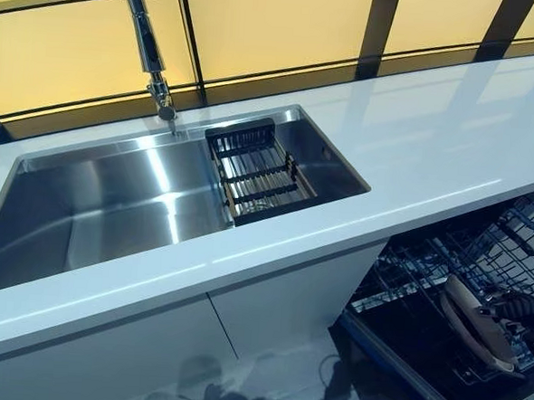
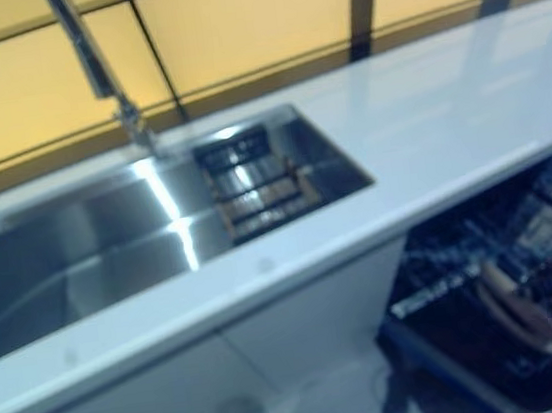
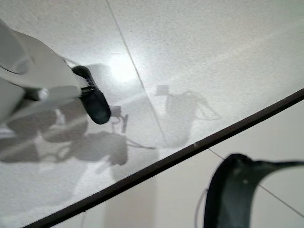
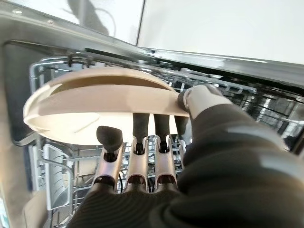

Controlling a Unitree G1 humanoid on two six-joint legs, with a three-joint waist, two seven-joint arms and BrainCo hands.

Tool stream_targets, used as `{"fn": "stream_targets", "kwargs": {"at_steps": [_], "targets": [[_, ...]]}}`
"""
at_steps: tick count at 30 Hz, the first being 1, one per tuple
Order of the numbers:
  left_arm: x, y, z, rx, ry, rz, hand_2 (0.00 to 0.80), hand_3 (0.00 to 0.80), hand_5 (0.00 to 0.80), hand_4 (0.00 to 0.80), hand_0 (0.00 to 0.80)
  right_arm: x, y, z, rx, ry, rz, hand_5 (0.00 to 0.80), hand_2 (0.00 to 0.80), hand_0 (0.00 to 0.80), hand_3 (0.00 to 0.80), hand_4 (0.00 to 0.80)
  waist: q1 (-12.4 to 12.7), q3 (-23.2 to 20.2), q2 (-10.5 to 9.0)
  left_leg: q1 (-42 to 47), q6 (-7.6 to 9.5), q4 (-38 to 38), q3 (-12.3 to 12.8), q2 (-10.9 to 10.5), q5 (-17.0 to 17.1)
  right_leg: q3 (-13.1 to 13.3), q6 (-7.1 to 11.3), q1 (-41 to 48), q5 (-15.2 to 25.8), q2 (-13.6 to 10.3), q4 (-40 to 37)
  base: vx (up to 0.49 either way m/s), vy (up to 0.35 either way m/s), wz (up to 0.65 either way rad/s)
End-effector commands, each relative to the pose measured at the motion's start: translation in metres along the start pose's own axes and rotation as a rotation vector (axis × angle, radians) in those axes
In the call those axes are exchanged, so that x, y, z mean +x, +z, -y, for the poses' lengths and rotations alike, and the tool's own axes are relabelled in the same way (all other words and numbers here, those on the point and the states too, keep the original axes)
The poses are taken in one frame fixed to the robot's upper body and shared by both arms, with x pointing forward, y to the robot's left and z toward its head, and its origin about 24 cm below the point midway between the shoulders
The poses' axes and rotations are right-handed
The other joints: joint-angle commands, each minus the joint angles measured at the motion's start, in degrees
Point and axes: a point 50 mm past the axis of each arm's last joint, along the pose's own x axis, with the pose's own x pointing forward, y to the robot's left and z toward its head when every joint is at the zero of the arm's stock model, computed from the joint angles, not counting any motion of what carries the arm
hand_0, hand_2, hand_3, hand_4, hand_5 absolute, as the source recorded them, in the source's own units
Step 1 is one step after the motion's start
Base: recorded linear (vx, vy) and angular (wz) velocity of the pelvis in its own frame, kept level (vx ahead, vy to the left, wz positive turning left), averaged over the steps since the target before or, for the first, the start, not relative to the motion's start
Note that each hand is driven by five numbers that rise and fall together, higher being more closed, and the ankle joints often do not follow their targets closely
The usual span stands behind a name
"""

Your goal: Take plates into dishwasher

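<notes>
A beige plate is held on edge over the pulled-out lower rack of the open dishwasher, at the lower right under the counter. My right hand is shut on it. In the right wrist view the fingers curl under the plate and the thumb presses on its rim, with the wire rack right below. My left hand shows only as a dark curved part in its wrist view, hanging over the pale floor.
A white countertop runs above the dishwasher. A steel sink with a dark wire drain basket and a tall faucet lies to the left. White cabinet doors stand beside the dishwasher.
</notes>
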Motion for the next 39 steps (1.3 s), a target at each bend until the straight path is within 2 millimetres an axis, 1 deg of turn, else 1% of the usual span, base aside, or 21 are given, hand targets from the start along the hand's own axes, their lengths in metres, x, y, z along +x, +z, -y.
{"fn": "stream_targets", "kwargs": {"at_steps": [1, 7, 8, 9, 15, 18, 22, 29, 30, 31, 36, 37, 38, 39], "targets": [[0.004, 0.020, -0.007, -0.006, 0.015, 0.060, 0.000, 0.000, 0.000, 0.000, 0.000, 0.006, 0.007, -0.009, -0.039, -0.003, 0.032, 0.800, 0.800, 0.800, 0.800, 0.800, 0.93, -0.84, -2.93, 3.51, -0.99, -0.13, -0.30, 0.19, -5.47, -2.12, 3.86, -2.52, 0.43, -2.79, 2.02, 0.000, 0.000, 0.00], [0.004, 0.020, -0.004, -0.008, 0.001, 0.063, 0.000, 0.000, 0.000, 0.000, 0.000, 0.010, -0.004, -0.011, -0.066, -0.031, -0.023, 0.800, 0.800, 0.800, 0.800, 0.800, 1.26, -0.50, -2.14, 3.53, -1.02, -0.13, -0.47, 0.05, -5.39, -2.25, 3.72, -2.32, 0.44, -2.89, 1.89, 0.000, 0.000, 0.00], [0.004, 0.020, -0.004, -0.008, 0.000, 0.062, 0.000, 0.000, 0.000, 0.000, 0.000, 0.010, -0.005, -0.011, -0.072, -0.033, -0.031, 0.781, 0.781, 0.781, 0.781, 0.781, 1.31, -0.50, -2.11, 3.53, -1.03, -0.13, -0.51, 0.03, -5.38, -2.26, 3.71, -2.28, 0.44, -2.89, 1.87, 0.000, 0.000, 0.00], [0.004, 0.019, -0.003, -0.006, 0.000, 0.058, 0.000, 0.000, 0.000, 0.000, 0.000, 0.010, -0.005, -0.009, -0.077, -0.053, -0.035, 0.000, 0.000, 0.000, 0.000, 0.000, 1.47, -0.47, -2.14, 3.57, -1.08, -0.13, -0.60, 0.00, -5.36, -2.37, 3.68, -2.11, 0.50, -2.91, 1.77, 0.000, 0.000, 0.00], [0.004, 0.016, -0.004, -0.007, 0.007, 0.045, 0.000, 0.000, 0.000, 0.000, 0.000, 0.007, 0.000, 0.000, -0.059, -0.091, -0.023, 0.000, 0.000, 0.000, 0.000, 0.000, 1.53, -0.75, -2.59, 3.85, -1.04, -0.13, -0.75, 0.07, -5.53, -2.38, 3.61, -1.82, 0.34, -2.73, 1.82, 0.000, 0.000, 0.00], [0.003, 0.014, -0.007, 0.002, 0.035, 0.020, 0.000, 0.000, 0.000, 0.000, 0.000, 0.002, 0.006, 0.008, -0.030, -0.128, -0.004, 0.000, 0.000, 0.000, 0.000, 0.000, 1.50, -1.39, -3.36, 4.29, -0.97, -0.13, -0.68, 0.15, -5.77, -2.37, 3.59, -1.28, 0.31, -2.52, 1.54, 0.022, -0.003, 0.00], [0.002, 0.006, -0.013, 0.018, 0.099, -0.041, 0.000, 0.000, 0.000, 0.000, 0.000, -0.003, 0.013, 0.017, -0.027, -0.159, 0.025, 0.000, 0.000, 0.000, 0.000, 0.000, 1.18, -2.42, -4.07, 4.83, -0.84, -0.13, -0.62, 0.32, -6.03, -2.09, 3.47, -0.78, -0.09, -2.03, 1.52, 0.015, 0.003, 0.00], [-0.002, -0.008, -0.021, 0.045, 0.175, -0.132, 0.000, 0.000, 0.000, 0.000, 0.000, -0.007, 0.021, 0.025, -0.012, -0.183, 0.053, 0.000, 0.000, 0.000, 0.000, 0.000, 0.99, -3.56, -4.87, 5.63, -0.57, 0.25, -0.50, 0.48, -6.57, -1.74, 3.23, -0.06, -0.74, -1.64, 1.69, 0.005, -0.002, 0.00], [-0.005, -0.017, -0.026, 0.054, 0.210, -0.195, 0.000, 0.000, 0.000, 0.000, 0.000, -0.010, 0.022, 0.029, -0.002, -0.192, 0.050, 0.000, 0.000, 0.000, 0.000, 0.000, 0.87, -4.39, -5.39, 6.11, -0.40, 0.73, -0.41, 0.71, -6.91, -1.52, 2.99, 0.26, -1.38, -1.45, 2.34, 0.049, -0.029, 0.00], [-0.007, -0.022, -0.029, 0.059, 0.231, -0.230, 0.000, 0.000, 0.000, 0.000, 0.000, -0.011, 0.021, 0.031, 0.010, -0.200, 0.045, 0.000, 0.000, 0.000, 0.000, 0.000, 0.80, -4.79, -5.71, 6.42, -0.24, 1.03, -0.46, 0.90, -7.13, -1.41, 2.72, 0.52, -1.97, -1.25, 2.98, 0.058, -0.037, -0.01], [-0.012, -0.032, -0.034, 0.064, 0.264, -0.305, 0.000, 0.000, 0.000, 0.000, 0.000, -0.015, 0.014, 0.036, 0.038, -0.227, 0.025, 0.000, 0.000, 0.000, 0.000, 0.000, 0.73, -5.51, -6.09, 6.90, 0.13, 1.83, -0.90, 1.54, -7.67, -1.46, 1.86, 0.79, -4.25, -0.65, 6.03, 0.033, -0.051, -0.01], [-0.016, -0.037, -0.039, 0.074, 0.305, -0.344, 0.000, 0.000, 0.000, 0.000, 0.000, -0.021, 0.005, 0.043, 0.074, -0.267, 0.010, 0.000, 0.000, 0.000, 0.000, 0.000, 0.85, -5.81, -6.35, 7.06, 0.25, 2.18, -1.71, 2.29, -7.67, -1.93, 0.94, 0.83, -6.38, 0.25, 8.71, 0.046, -0.173, 0.01], [-0.017, -0.038, -0.043, 0.075, 0.328, -0.358, 0.000, 0.000, 0.000, 0.000, 0.000, -0.024, 0.001, 0.047, 0.089, -0.286, 0.006, 0.000, 0.000, 0.000, 0.000, 0.000, 0.90, -5.89, -6.50, 7.18, 0.15, 2.30, -2.01, 2.62, -7.65, -2.30, 0.53, 0.92, -7.10, 0.68, 9.46, 0.080, -0.271, 0.09], [-0.023, -0.043, -0.050, 0.072, 0.374, -0.391, 0.000, 0.000, 0.000, 0.000, 0.000, -0.030, -0.008, 0.055, 0.111, -0.318, -0.015, 0.000, 0.000, 0.000, 0.000, 0.000, 1.02, -6.18, -6.99, 7.44, -0.29, 2.72, -2.59, 3.27, -7.59, -3.09, -0.15, 1.32, -7.75, 1.29, 9.81, 0.068, -0.191, 0.09]]}}
